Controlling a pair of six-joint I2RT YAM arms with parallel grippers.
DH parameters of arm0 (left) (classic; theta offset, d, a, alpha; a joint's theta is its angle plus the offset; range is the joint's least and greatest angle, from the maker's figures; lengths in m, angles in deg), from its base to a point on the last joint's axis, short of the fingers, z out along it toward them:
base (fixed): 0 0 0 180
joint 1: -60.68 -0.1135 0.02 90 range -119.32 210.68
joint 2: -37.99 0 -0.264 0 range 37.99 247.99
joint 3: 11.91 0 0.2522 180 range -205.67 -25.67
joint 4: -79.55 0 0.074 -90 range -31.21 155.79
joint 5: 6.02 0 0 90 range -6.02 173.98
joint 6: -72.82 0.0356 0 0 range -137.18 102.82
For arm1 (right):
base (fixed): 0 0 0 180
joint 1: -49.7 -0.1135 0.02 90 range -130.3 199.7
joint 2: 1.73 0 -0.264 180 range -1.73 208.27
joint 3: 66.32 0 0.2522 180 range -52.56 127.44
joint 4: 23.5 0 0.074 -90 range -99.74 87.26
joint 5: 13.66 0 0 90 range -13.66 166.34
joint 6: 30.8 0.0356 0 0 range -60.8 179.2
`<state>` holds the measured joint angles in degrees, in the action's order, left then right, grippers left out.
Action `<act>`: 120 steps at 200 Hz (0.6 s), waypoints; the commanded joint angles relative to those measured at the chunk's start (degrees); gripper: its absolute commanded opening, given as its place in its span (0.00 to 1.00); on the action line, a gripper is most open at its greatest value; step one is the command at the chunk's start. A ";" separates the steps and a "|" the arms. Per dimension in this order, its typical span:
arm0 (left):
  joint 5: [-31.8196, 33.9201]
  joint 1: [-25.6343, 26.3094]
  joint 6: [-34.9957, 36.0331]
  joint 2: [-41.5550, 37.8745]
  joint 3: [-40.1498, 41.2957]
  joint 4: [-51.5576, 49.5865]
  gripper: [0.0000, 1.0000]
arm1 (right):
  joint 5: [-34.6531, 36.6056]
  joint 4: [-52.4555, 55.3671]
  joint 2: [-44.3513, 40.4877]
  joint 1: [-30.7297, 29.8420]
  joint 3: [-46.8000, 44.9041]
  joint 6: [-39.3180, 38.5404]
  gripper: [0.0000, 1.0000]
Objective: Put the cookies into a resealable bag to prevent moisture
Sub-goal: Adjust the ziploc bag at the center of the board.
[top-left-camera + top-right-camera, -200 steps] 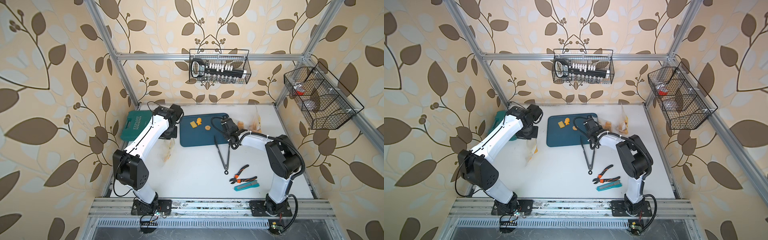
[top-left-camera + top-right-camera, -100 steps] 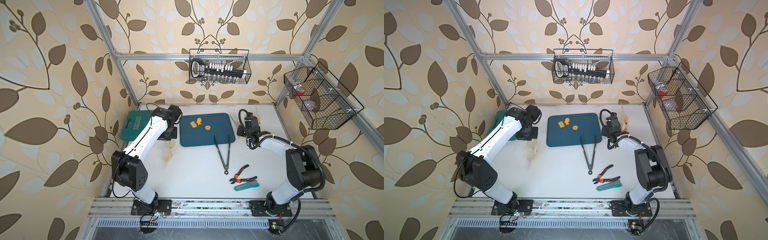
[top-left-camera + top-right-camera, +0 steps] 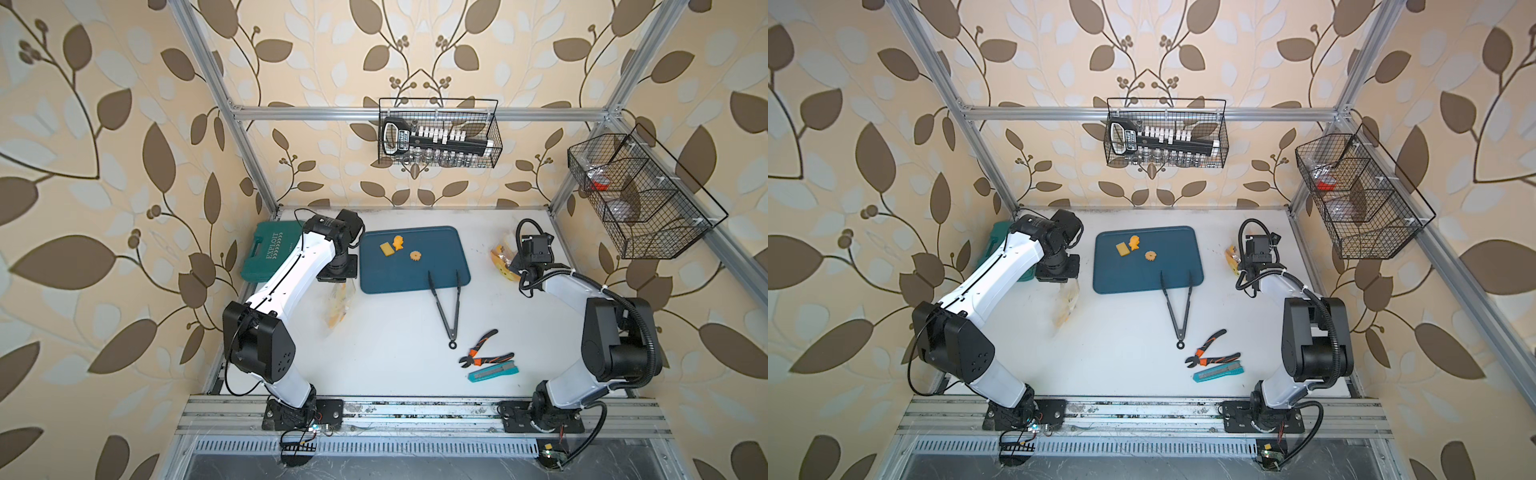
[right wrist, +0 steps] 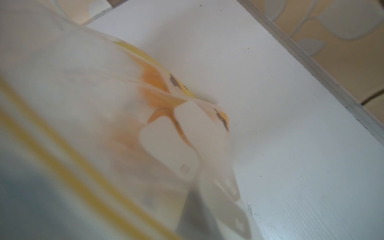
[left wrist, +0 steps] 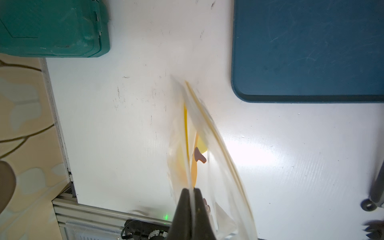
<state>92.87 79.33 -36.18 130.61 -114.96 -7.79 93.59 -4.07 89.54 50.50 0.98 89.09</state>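
Top views first: three cookies (image 3: pixel 399 242) are sitting on the blue tray (image 3: pixel 386 278), up in its far-L part, and the tray's lying at the far-ctr of the tabletop (image 3: pixel 395 332) in both top views. L claw (image 3: pixel 338 284) is hovering just off the tray's L edge, pointing down, w/ a clear bag (image 3: pixel 337 307) dangling from it toward the tabletop. Green case (image 3: pixel 270 253) is resting in the far-L corner, partly under the L arm. Black tongs (image 3: pixel 446 307) are lying w/ tips on the tray's near edge and handle end on the tabletop. Pliers (image 3: pixel 484 353) and a utility knife (image 3: pixel 492 371) are lying side by side toward the near-R part. R claw (image 3: pixel 514 266) is sitting by the far-R edge, right at a second duck-print bag (image 3: pixel 500 259) lying there. Its jaws are closed, but whether they're nipping that bag I can't tell.

L wrist view now: black fingers (image 5: pixel 185 205) are pinching together on the clear bag (image 5: pixel 199 135), film sandwiched btwn them, yellow-orange print showing through. The tray (image 5: pixel 301 62) and green case (image 5: pixel 52 27) are showing either side.

R wrist view: the second duck-print bag (image 4: pixel 83 104), blurred, is filling most of the frame, close to the lens. White tabletop (image 4: pixel 291 124) is showing beyond.
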 commanded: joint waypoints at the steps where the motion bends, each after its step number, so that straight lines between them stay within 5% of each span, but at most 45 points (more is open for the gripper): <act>1: -1.16 -0.20 0.49 -2.53 0.96 0.01 0.00 | -11.45 -6.39 -4.33 -3.62 -0.82 -2.58 0.00; 42: -1.75 -0.14 0.14 -2.67 1.80 0.20 0.00 | -16.62 -9.17 -4.95 -10.70 2.23 -0.87 0.00; 100: -2.72 -0.19 -0.30 -3.07 4.51 1.38 0.00 | -0.29 1.52 1.97 -1.29 3.68 2.90 0.00; 120: -3.13 -0.20 -0.49 -2.82 4.98 2.18 0.00 | 6.48 4.14 1.56 -3.56 5.64 -1.66 0.56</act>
<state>90.94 79.33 -36.21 129.42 -110.55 -6.04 90.23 -5.27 90.85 49.14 4.23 90.58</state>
